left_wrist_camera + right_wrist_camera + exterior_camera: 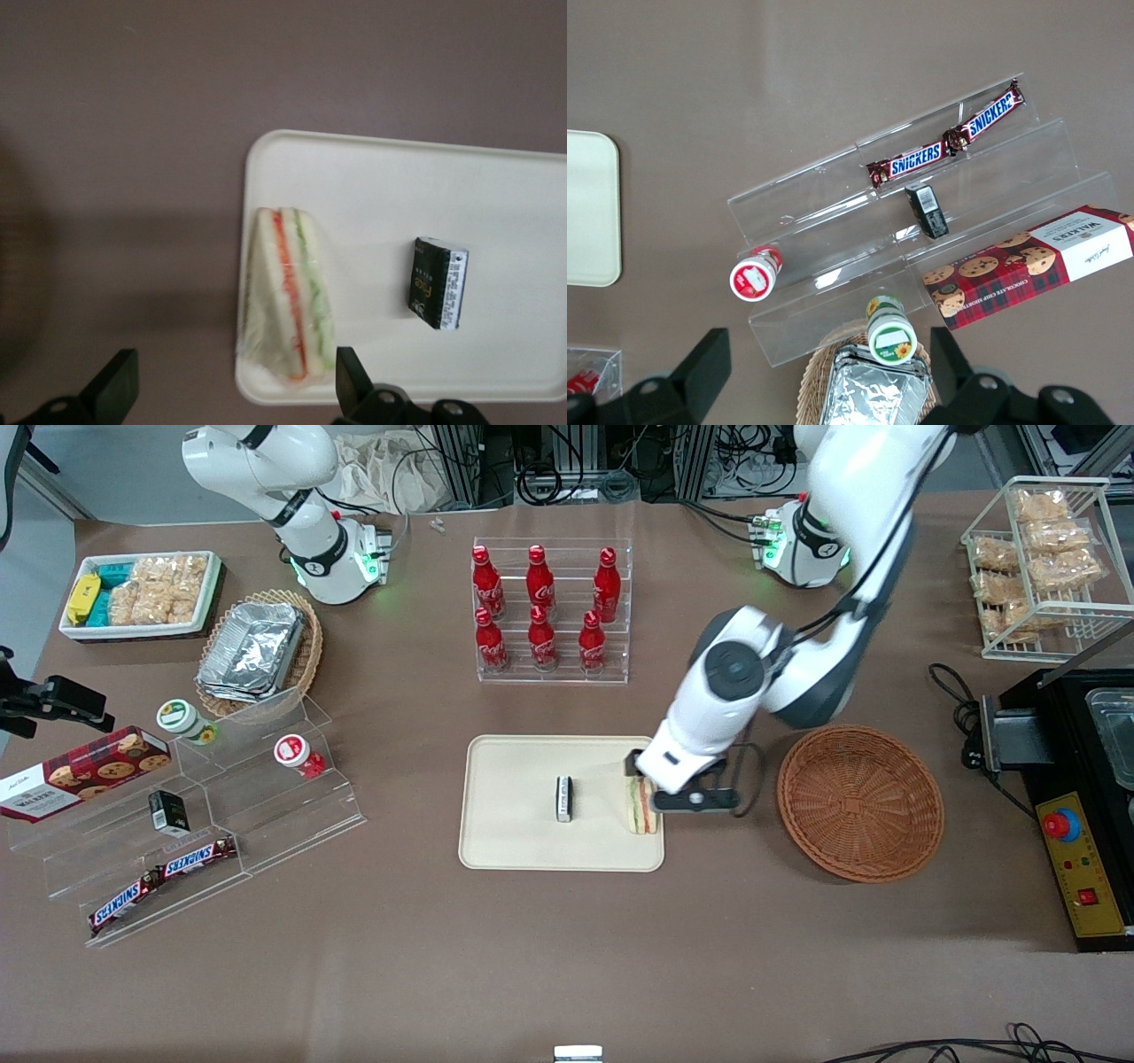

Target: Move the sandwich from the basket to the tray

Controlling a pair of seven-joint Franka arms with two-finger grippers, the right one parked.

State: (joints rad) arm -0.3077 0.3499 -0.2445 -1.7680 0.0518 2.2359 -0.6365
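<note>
Sandwich (291, 297) lies on tray (514, 797) at the edge nearest the basket (859, 802) | gripper (232, 382) above it, fingers spread wide, touching nothing | black-and-white block (438, 282) nearby on tray.

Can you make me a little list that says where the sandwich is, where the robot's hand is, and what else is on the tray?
sandwich: lying on the tray, at the edge nearest the basket
tray: beige, flat on the table
also on tray: small black-and-white block, apart from the sandwich
gripper: above the sandwich, fingers open, not touching it
basket: round wicker, nothing in it, beside the tray toward the working arm's end
task stage: sandwich looks delivered
</note>
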